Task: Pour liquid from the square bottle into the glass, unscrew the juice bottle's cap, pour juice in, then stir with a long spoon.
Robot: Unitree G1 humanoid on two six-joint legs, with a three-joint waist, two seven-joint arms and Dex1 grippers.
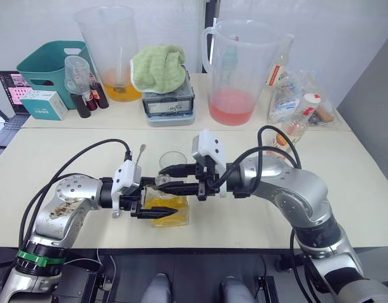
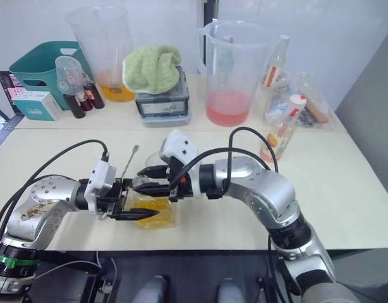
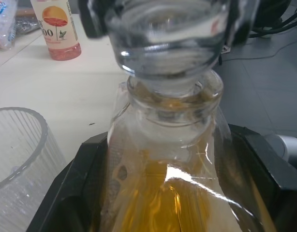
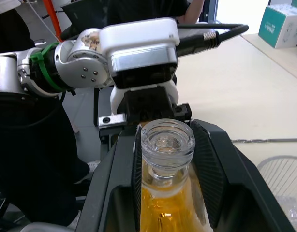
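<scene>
The square bottle (image 3: 163, 193), holding yellow-orange liquid, stands near the table's front edge with my left gripper (image 1: 163, 209) shut on its body. My right gripper (image 1: 161, 178) reaches in from the right and is shut on the clear glass stopper (image 4: 168, 140) at the bottle's neck. The glass (image 1: 173, 160) stands empty just behind the bottle. The long spoon (image 1: 140, 153) lies on the table to the left of the glass. The juice bottle (image 1: 295, 128), with its white cap (image 1: 313, 98) on, stands at the back right.
Two large clear pitchers stand at the back, one with yellow liquid (image 1: 112, 44) and one with pink liquid (image 1: 235, 63). Between them a green cloth (image 1: 159, 66) lies on a grey box. A teal basket (image 1: 52, 66) and small vials are at the back left.
</scene>
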